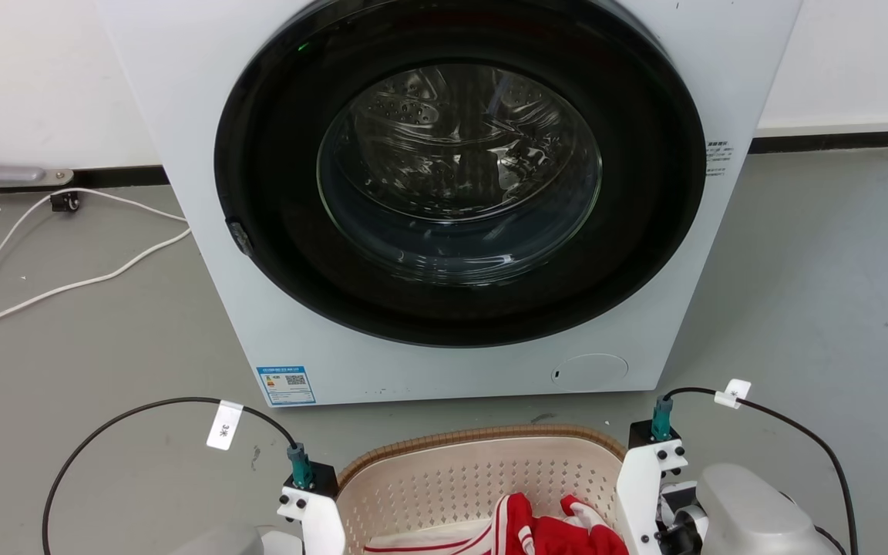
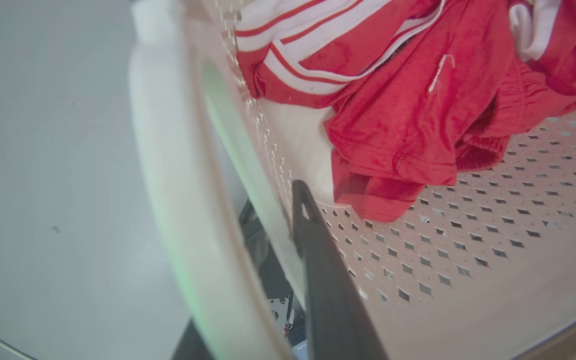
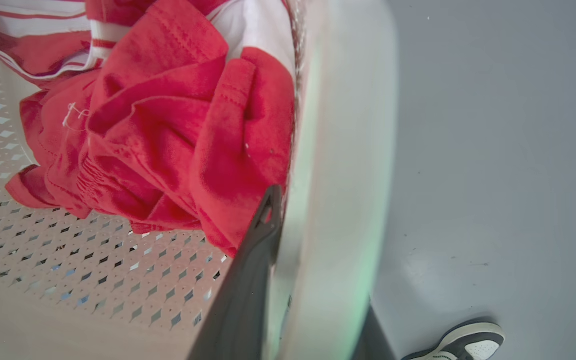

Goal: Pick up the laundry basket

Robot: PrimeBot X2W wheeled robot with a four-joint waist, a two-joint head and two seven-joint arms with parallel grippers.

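Observation:
The laundry basket (image 1: 482, 451), cream-white and perforated with a brown woven-look rim, sits low in the head view in front of the washer, between my two pale wrists. Red and white clothes (image 1: 544, 528) lie inside it. My left gripper (image 2: 248, 210) straddles the basket's left wall (image 2: 178, 165): one dark finger (image 2: 318, 250) lies inside and the other shows just outside, below the rim. My right gripper (image 3: 313, 210) clamps the right wall (image 3: 343, 150) the same way, its inner finger (image 3: 253, 260) against the red cloth (image 3: 178, 140). Whether the basket is off the floor cannot be told.
A white front-loading washing machine (image 1: 444, 193) with its round dark door shut stands right behind the basket. White cables (image 1: 66, 285) trail over the grey floor at the left. A person's shoe (image 3: 460, 340) stands on the floor beside the basket's right side.

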